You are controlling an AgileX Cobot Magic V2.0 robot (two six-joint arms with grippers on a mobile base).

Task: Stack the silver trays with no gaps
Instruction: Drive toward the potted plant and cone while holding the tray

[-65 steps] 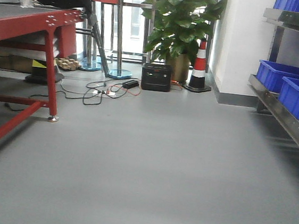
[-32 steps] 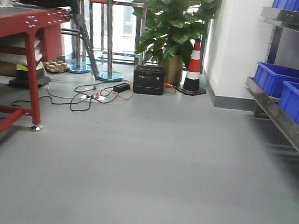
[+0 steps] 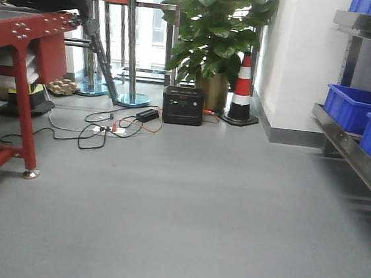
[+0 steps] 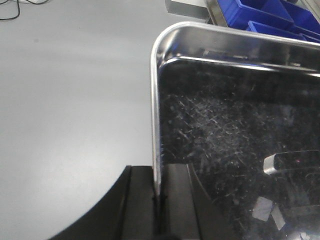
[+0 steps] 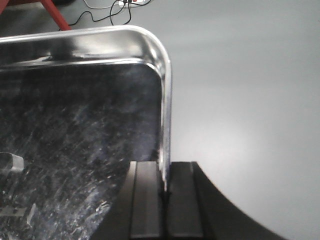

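I carry one silver tray between my two arms, above the grey floor. In the left wrist view the silver tray fills the right side, and my left gripper is shut on its left rim. In the right wrist view the same tray fills the left side, and my right gripper is shut on its right rim. Its bottom is dark and scratched, its rolled rim shiny. No tray and no gripper shows in the front view. Other trays are out of view.
A steel shelf rail with blue bins runs along the right. A red table frame stands at the left. Ahead are cables, a black box, a traffic cone and a potted plant.
The front view has shifted: the red table has slid left and the floor objects sit lower in the frame, so the base has moved forward and swung a little.
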